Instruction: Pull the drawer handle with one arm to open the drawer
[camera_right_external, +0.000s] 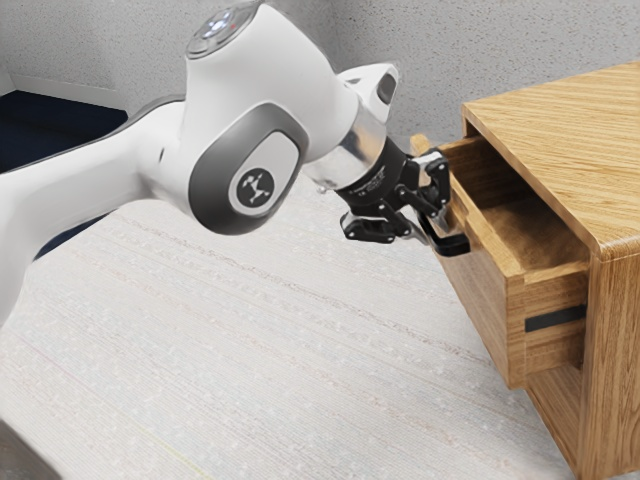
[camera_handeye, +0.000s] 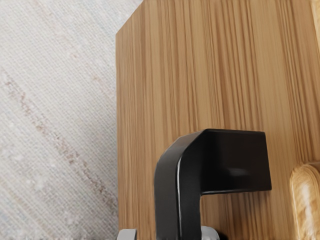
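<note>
Drawer (camera_right_external: 497, 247) is part-way out of the wooden cabinet (camera_right_external: 575, 130), which sits at the exterior view's right edge of the pale textured surface (camera_right_external: 250, 350). Drawer's front panel faces the arm. Inside the drawer, what shows is plain wood: inner walls and a strip of floor. The far end is hidden under the cabinet top. The near side panel of the drawer has a dark slot (camera_right_external: 555, 318). Black drawer handle (camera_right_external: 453, 243) is on the front panel, and its near end sticks out below the gripper (camera_right_external: 425, 210). The gripper is right at the handle, arm coming in from the exterior view's left. It's black on black there, so can't tell if the hand is clamped on the handle or loose around it. In the wrist view the handle (camera_handeye: 210, 165) is an L-shaped black bracket just under the hand, against the drawer front (camera_handeye: 200, 75), with the surface (camera_handeye: 50, 100) off to the side. A rounded light-wood piece (camera_handeye: 305, 200) sits beside the handle bracket, can't identify it. Behind it all is a grey speckled wall (camera_right_external: 480, 40), plus a dark blue patch (camera_right_external: 50, 120) at the surface's far left edge. The space between arm and drawer front is taken up by the handle and hand.
</note>
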